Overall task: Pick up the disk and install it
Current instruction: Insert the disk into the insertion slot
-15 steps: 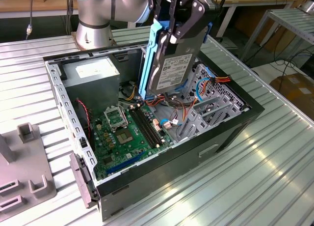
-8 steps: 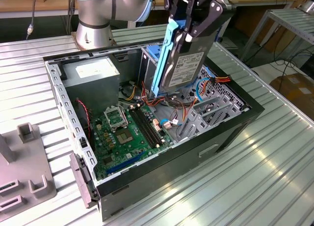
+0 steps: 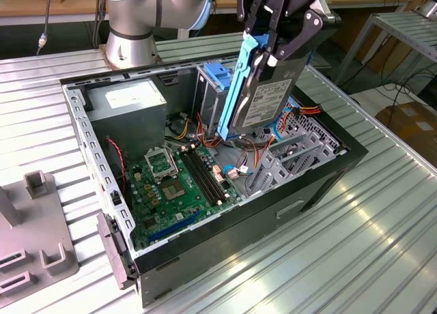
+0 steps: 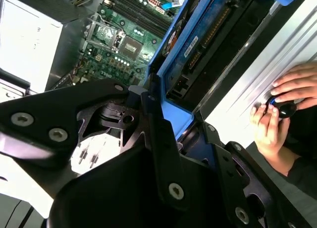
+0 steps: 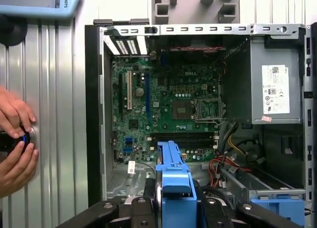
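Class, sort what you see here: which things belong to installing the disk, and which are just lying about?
Belong to the job: disk, clamped in the gripper; drive cage with blue latch; open computer case.

Lying about: power supply box; motherboard; grey holder block; a person's hands at a knob.

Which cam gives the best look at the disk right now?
Exterior view: the disk hangs tilted in the gripper over the open case, label face and blue bracket in plain sight. The second wrist view catches its circuit-board side and connector edge; the first wrist view sees it end-on, mostly bracket.
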